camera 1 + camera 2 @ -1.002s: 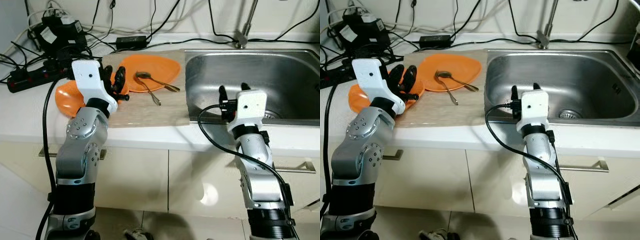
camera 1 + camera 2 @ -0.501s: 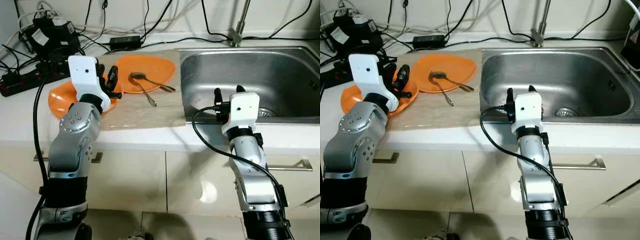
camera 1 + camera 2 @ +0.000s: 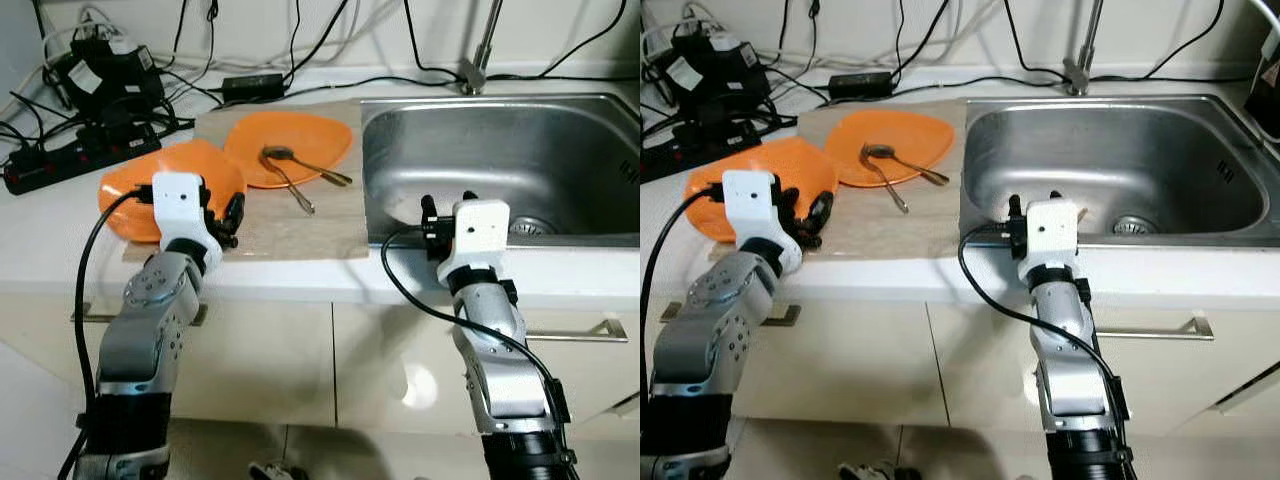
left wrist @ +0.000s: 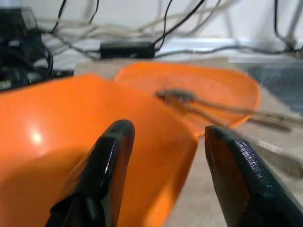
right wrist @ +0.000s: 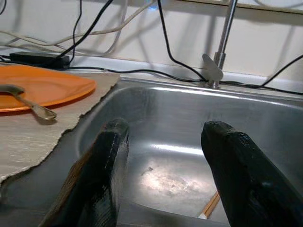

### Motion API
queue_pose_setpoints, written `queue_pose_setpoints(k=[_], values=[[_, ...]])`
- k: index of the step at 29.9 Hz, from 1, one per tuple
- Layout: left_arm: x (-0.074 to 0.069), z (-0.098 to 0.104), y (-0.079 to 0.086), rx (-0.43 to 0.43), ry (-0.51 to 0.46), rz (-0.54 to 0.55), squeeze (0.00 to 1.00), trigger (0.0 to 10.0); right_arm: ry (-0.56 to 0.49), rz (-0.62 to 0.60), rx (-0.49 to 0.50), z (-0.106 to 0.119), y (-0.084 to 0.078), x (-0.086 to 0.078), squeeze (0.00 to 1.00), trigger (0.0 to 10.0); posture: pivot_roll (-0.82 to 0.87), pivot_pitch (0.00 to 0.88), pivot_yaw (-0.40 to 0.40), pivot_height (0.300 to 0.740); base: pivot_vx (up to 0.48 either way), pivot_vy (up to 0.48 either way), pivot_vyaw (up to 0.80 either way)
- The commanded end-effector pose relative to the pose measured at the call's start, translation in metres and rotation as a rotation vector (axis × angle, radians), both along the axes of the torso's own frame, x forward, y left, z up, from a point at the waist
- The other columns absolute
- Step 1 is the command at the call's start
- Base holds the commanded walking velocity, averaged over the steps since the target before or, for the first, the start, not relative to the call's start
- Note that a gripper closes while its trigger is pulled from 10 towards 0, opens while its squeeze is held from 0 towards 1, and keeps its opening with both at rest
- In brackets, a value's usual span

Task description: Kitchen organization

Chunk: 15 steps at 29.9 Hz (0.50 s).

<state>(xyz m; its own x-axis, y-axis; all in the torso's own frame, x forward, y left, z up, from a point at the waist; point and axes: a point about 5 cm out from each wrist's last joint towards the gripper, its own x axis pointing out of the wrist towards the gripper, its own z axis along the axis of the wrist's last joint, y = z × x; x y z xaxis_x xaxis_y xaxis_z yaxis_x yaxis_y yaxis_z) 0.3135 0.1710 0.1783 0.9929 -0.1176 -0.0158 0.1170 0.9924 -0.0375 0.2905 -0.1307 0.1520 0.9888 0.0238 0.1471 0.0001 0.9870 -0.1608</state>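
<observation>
left tool (image 3: 228, 222) has dropped back to the orange bowl's (image 3: 135, 185) near rim.

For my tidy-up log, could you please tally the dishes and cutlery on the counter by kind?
Orange plates: 2, the near one and the far one
Spoons: 1, forks: 1, both lying across the far plate
Total: 4

A mat (image 3: 290, 225) lay on the tabletop (image 3: 60, 230), just left of the sink (image 3: 520, 160). Two plates rested on it: one plate (image 3: 300, 140) at the rear carried a spoon and a fork; the other plate (image 3: 130, 185) overhung the mat's left edge. Cables and a power strip (image 3: 70, 165) lay behind.
</observation>
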Motion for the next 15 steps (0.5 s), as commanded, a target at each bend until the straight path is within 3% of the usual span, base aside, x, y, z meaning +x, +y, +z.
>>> queue_pose_setpoints(k=[1,7,13,15], values=[[0.001,0.004,0.003,-0.004,-0.009,0.010,0.00,10.0,-0.006,0.019,0.001,0.003,0.004,0.001,0.00,10.0,-0.03,0.000,0.106,0.740,0.000,0.000,0.00],[0.007,0.017,0.007,0.017,-0.059,0.025,0.00,10.0,-0.008,0.023,-0.003,0.002,0.005,0.001,0.00,10.0,-0.03,0.000,0.107,0.740,0.000,0.000,0.00],[0.015,0.033,0.023,0.045,-0.070,0.056,0.00,10.0,-0.003,0.029,0.000,0.001,0.006,0.001,0.00,10.0,-0.02,0.000,0.105,0.740,0.000,0.000,0.00],[0.022,0.042,0.048,0.106,-0.040,0.116,0.00,10.0,0.000,0.033,-0.003,0.000,0.006,0.001,0.00,10.0,-0.02,0.000,0.104,0.740,0.000,0.000,0.00]])
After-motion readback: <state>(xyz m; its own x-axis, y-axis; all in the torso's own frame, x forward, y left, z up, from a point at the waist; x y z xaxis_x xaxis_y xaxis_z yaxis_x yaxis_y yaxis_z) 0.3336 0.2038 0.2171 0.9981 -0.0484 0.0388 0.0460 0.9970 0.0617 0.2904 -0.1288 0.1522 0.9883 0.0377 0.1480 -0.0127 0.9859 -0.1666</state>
